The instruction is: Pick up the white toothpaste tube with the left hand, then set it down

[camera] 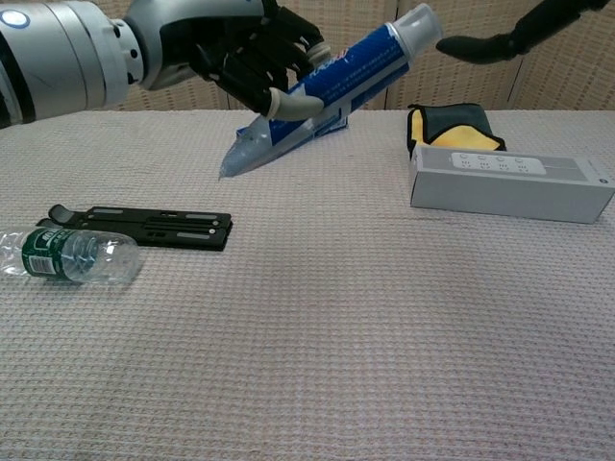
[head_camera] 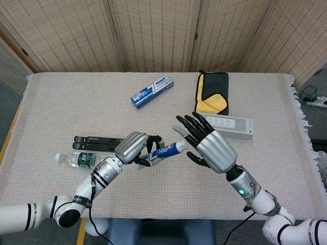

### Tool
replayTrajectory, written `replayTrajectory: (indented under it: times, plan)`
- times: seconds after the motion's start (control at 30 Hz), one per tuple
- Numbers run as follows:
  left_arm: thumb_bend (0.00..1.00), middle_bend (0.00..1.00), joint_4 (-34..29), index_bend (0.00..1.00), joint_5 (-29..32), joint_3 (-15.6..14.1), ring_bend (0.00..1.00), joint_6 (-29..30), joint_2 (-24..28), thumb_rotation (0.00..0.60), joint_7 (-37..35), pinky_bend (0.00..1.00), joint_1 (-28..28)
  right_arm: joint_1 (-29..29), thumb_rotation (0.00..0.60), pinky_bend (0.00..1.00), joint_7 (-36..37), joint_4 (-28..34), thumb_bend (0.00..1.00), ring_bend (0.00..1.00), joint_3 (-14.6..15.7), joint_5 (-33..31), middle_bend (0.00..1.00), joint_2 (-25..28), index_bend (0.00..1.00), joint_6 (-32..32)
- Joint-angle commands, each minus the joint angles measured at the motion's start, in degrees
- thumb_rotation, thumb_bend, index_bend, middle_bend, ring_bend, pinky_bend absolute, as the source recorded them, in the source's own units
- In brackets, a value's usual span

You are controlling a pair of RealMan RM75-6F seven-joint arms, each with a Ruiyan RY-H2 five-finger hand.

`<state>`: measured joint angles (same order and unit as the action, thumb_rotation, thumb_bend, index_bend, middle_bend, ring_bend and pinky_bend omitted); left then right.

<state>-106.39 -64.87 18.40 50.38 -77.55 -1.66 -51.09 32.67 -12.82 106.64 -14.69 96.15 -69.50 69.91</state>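
My left hand [head_camera: 134, 148] [camera: 235, 48] grips the toothpaste tube [head_camera: 164, 151] [camera: 332, 91], a white and blue tube with a white cap, and holds it well above the table. The tube is tilted, cap end up and toward the right, crimped end down. My right hand [head_camera: 207, 144] hovers open with fingers spread just right of the cap; in the chest view only its dark fingertips [camera: 480, 43] show, close to the cap without touching it.
On the table lie a black folding stand [head_camera: 102, 142] [camera: 144, 226], a small water bottle [head_camera: 79, 159] [camera: 67, 256], a blue toothpaste box [head_camera: 152, 91], a grey power strip [head_camera: 232, 126] [camera: 509, 182] and a black and yellow cloth [head_camera: 212, 93] [camera: 452, 130].
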Motion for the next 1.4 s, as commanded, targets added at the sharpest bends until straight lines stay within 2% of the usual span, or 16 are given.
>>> replayTrajectory:
  times: [0.03, 0.53, 0.97, 1.4]
  plan:
    - [0.59, 0.77, -0.02, 0.72, 0.02, -0.07, 0.65, 0.19, 0.05, 0.600, 0.17, 0.52, -0.13, 0.52, 0.600, 0.03, -0.16, -0.08, 0.37, 0.05, -0.15, -0.50, 0.00, -0.23, 0.00, -0.28]
    - [0.60, 0.77, 0.55, 0.73, -1.70, -1.02, 0.65, 1.94, -0.26, 0.600, 0.25, 0.51, -0.12, 2.89, 0.600, 0.03, -2.39, -1.06, 0.37, 0.04, -1.05, -3.78, 0.00, -0.87, 0.00, -0.99]
    - [0.61, 0.79, 2.46, 0.75, -6.35, -2.76, 0.66, 3.97, -1.43, 0.600, -0.19, 0.51, 0.50, 4.76, 0.600, 0.03, -3.72, -2.18, 0.37, 0.04, -1.90, -5.82, 0.00, -0.65, 0.00, -1.48]
    - [0.62, 0.80, 5.18, 0.76, -7.92, -4.51, 0.66, 5.03, -3.22, 0.600, 5.21, 0.51, 0.02, 6.77, 0.600, 0.03, -4.65, -0.99, 0.38, 0.04, -2.74, -6.29, 0.00, -0.47, 0.00, -1.41]
